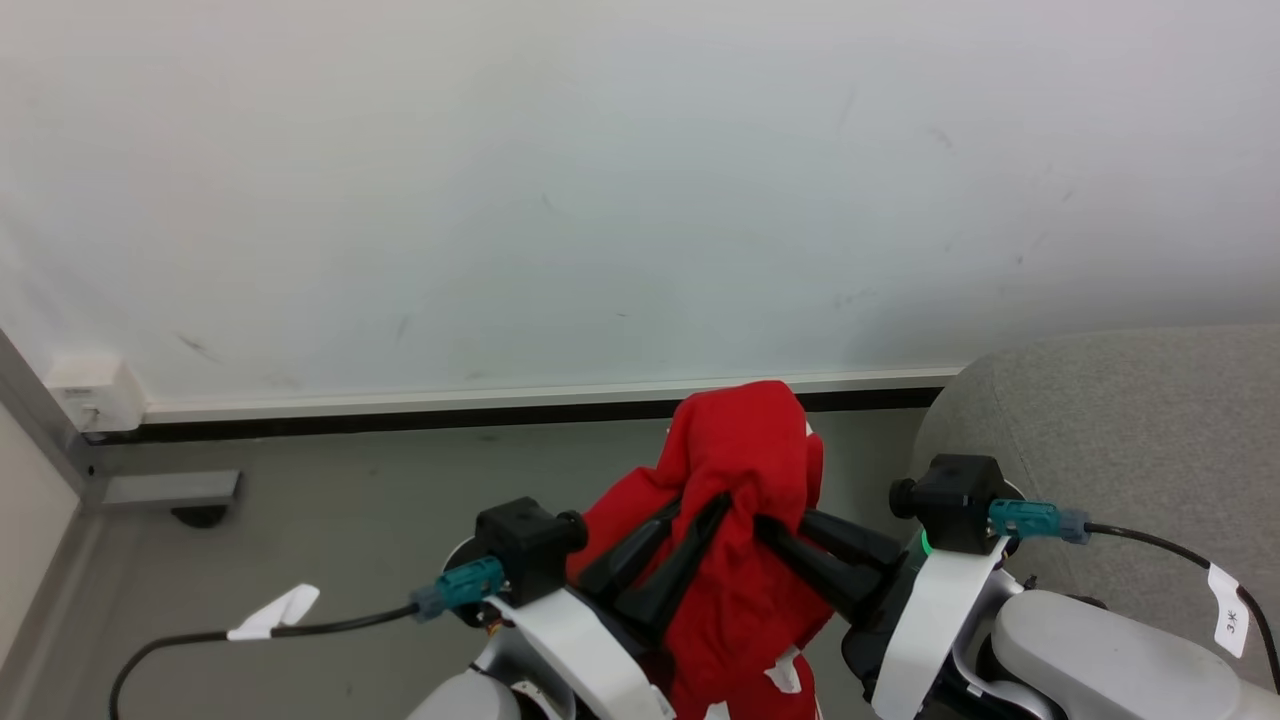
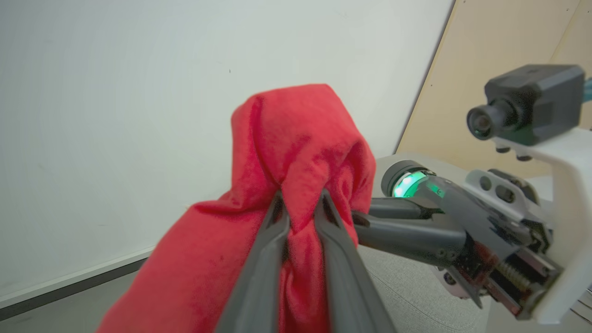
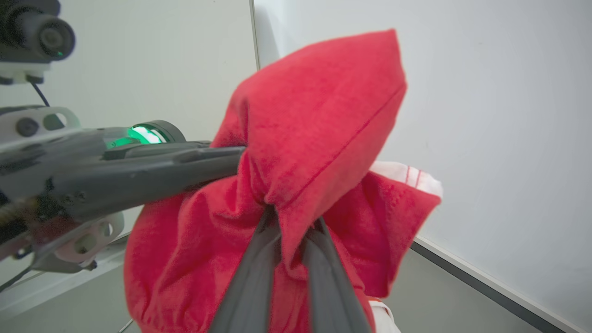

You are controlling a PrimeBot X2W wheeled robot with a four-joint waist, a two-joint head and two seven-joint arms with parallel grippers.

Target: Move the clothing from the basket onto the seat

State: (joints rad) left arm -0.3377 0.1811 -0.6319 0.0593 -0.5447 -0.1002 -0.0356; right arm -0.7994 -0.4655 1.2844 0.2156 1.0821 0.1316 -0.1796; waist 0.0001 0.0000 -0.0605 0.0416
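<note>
The red clothing [image 1: 742, 470] hangs bunched in the air between my two grippers, with white labels near its lower end. My left gripper [image 1: 700, 505] is shut on its folds from the left, and my right gripper [image 1: 770, 520] is shut on it from the right. In the left wrist view the fingers [image 2: 277, 217] pinch the red fabric [image 2: 296, 138]. The right wrist view shows the clothing [image 3: 319, 120] with a white striped edge [image 3: 407, 173] behind it. The grey seat [image 1: 1130, 440] lies at the right. The basket is out of view.
A white wall [image 1: 600, 180] with a dark baseboard [image 1: 400, 415] stands just ahead. Grey floor [image 1: 330, 520] spreads to the left, with a wall socket box [image 1: 95, 392] at the far left. Cables trail from both wrists.
</note>
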